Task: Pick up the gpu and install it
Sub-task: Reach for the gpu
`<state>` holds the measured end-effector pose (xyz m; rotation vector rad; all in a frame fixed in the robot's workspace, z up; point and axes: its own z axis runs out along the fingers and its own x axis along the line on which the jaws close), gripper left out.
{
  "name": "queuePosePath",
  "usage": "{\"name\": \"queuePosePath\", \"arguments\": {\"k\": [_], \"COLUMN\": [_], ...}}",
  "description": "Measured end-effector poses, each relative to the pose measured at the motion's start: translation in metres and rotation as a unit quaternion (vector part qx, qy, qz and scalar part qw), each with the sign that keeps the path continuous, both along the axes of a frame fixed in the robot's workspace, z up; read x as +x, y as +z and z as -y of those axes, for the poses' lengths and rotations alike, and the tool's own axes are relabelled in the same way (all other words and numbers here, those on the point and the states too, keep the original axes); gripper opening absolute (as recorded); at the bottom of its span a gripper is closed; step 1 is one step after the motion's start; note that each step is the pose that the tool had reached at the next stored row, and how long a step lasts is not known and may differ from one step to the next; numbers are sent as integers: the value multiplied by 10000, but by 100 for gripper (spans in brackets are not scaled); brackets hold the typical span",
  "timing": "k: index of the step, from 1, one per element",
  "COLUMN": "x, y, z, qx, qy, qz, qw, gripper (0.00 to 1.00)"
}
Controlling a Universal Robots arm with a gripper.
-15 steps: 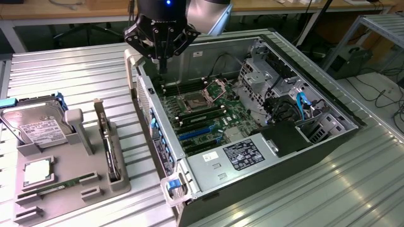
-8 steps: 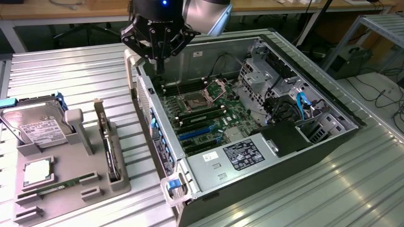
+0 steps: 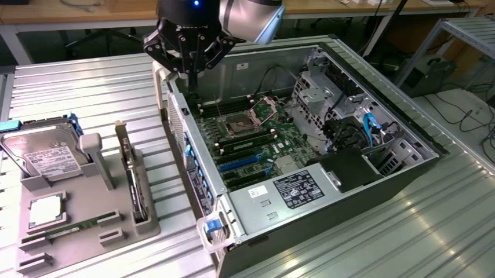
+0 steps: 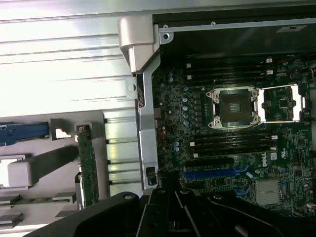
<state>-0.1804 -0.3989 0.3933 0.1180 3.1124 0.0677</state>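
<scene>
the gripper is hovering clenched, holding nothing, over the open computer case by its wall at the exterior view's left. the gpu is standing on edge in the grey holder just beside the case, well apart from the gripper.

An open computer case is seen at the centre and right of the exterior view, with its motherboard and CPU socket exposed. At lower left, a hard drive and a RAM stick are held in a grey tray on the ribbed counter.
</scene>
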Motion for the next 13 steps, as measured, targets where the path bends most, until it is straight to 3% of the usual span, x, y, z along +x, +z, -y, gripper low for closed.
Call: {"name": "queuePosePath", "arguments": {"k": [13], "x": [-90], "y": [0], "z": [0], "qx": [0], "qy": [0], "qz": [0], "qw": [10000], "gripper": [11]}}
